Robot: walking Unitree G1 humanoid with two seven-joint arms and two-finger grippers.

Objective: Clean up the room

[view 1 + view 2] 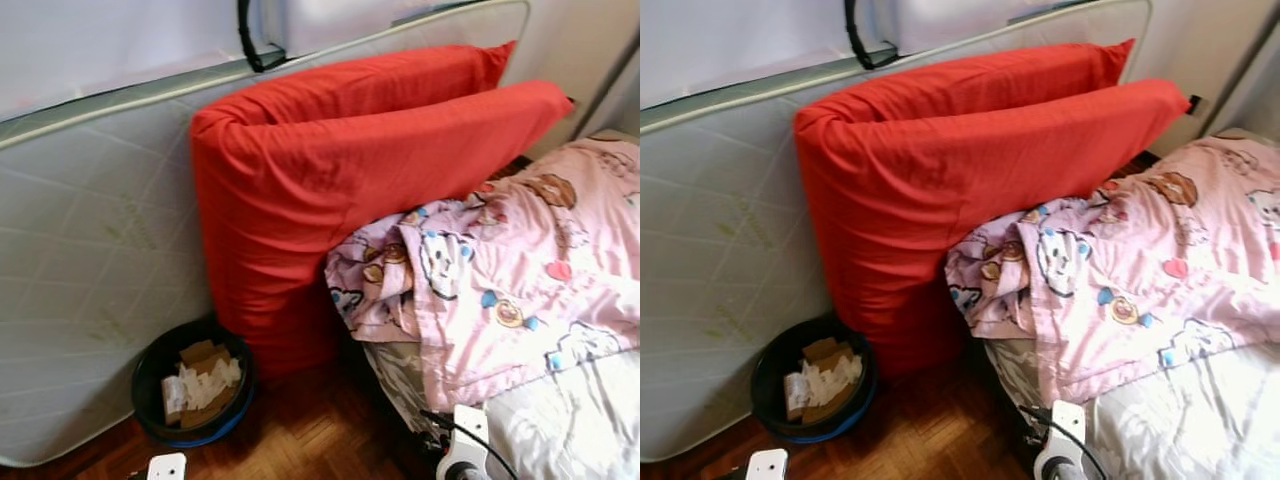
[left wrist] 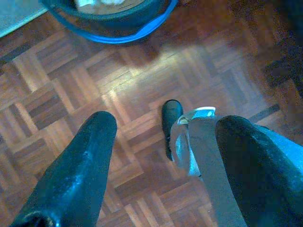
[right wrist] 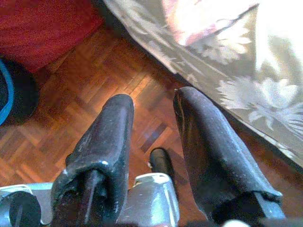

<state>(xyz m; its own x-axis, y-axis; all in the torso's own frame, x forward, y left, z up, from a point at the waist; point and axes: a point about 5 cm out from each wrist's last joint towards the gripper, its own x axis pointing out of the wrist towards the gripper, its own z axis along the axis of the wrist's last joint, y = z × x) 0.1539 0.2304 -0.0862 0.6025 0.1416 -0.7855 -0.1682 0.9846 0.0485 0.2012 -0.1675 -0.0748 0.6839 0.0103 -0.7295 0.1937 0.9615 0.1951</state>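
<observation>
Ahead, a big red cushion (image 1: pixel 340 190) leans on an upright mattress (image 1: pixel 90 260) with a dark bin (image 1: pixel 190 385) of scraps at its left foot, the rumpled pink blanket (image 1: pixel 500 270) crowds the bed (image 1: pixel 570 420) at right, and both the left claw (image 2: pixel 161 142) and right claw (image 3: pixel 154 116) hang spread above the parquet floor (image 1: pixel 300 440).

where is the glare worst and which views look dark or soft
Left eye view: white sheet at lower right is blown out, pink blanket washed pale, red pillow sharp. Left wrist view: dim and bluish, a glare patch on the parquet floor, left end effector soft. Right wrist view: bedding overexposed at top, right end effector blurred.
</observation>
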